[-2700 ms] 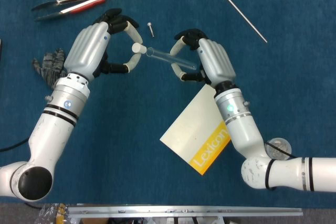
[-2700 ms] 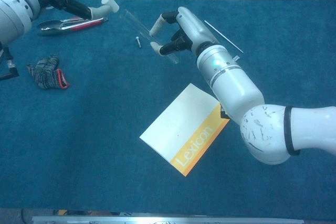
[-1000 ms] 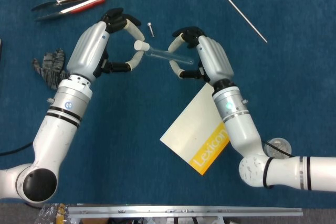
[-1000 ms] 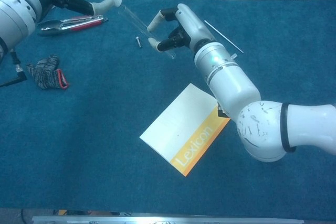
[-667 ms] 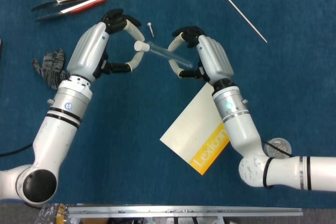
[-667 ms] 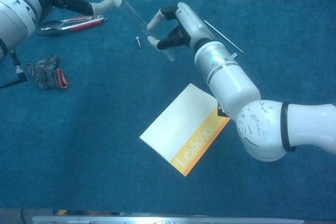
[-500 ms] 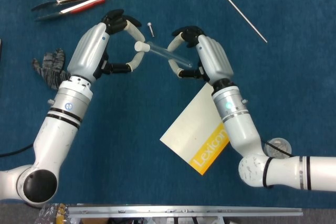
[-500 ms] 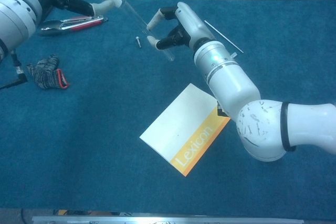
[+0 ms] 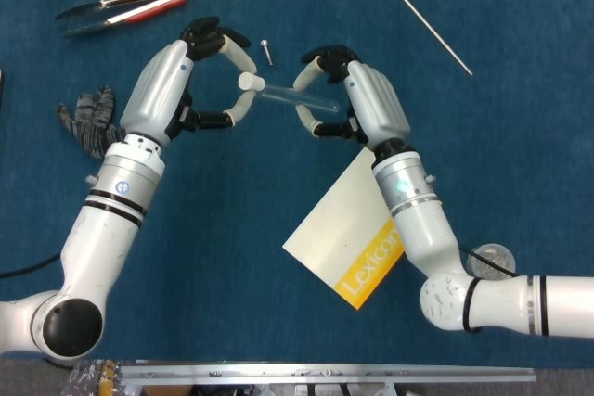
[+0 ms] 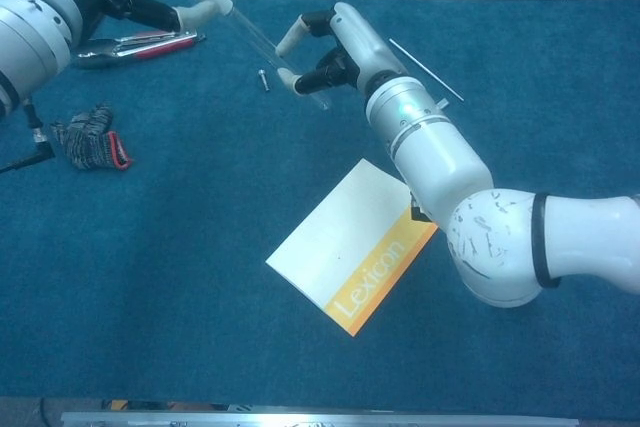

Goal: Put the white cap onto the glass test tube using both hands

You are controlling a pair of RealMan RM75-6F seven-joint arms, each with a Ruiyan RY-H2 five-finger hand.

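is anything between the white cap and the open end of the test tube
Nothing visible. The left hand holds the white cap right at the mouth of the glass test tube, which the right hand grips.

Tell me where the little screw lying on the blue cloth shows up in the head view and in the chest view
Head view: the screw lies near the top, between the left hand and the right hand, just above the glass test tube.
Chest view: the screw lies upper left of centre, below the tube.
Shared landmark: the red-handled tongs, off to the screw's left in both.
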